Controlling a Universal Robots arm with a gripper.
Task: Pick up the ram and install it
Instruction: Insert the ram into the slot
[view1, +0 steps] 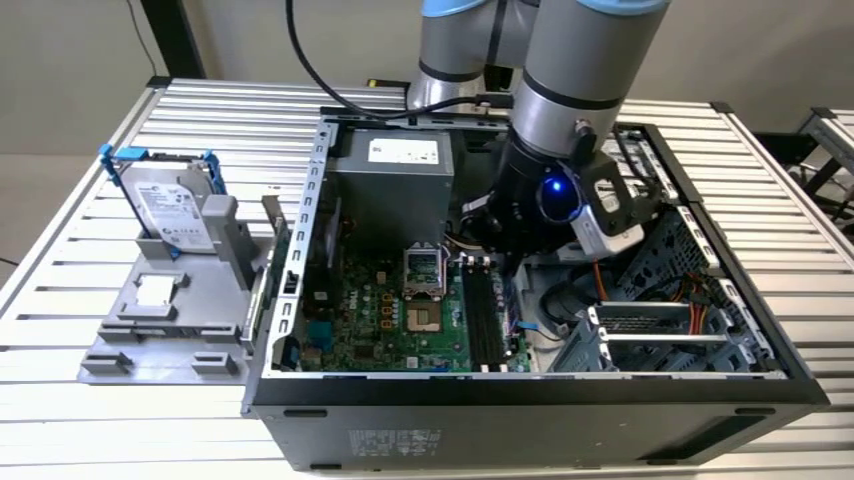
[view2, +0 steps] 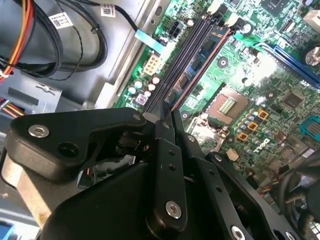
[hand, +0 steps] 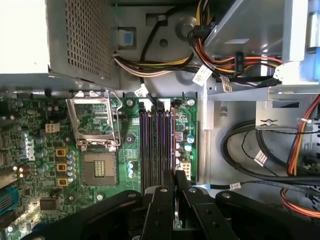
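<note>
Seemingly the claw (hand: 173, 200) pinches the ram (hand: 174, 192) edge-on over the slots (hand: 157, 145); keep it square with one slot.

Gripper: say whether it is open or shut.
Shut on the ram: in the first wrist view the gripper pinches its thin edge, over the slots.

Slatted metal table (view1: 160, 400): open computer case (view1: 534, 410), grey fixture tray (view1: 160, 330).
</note>
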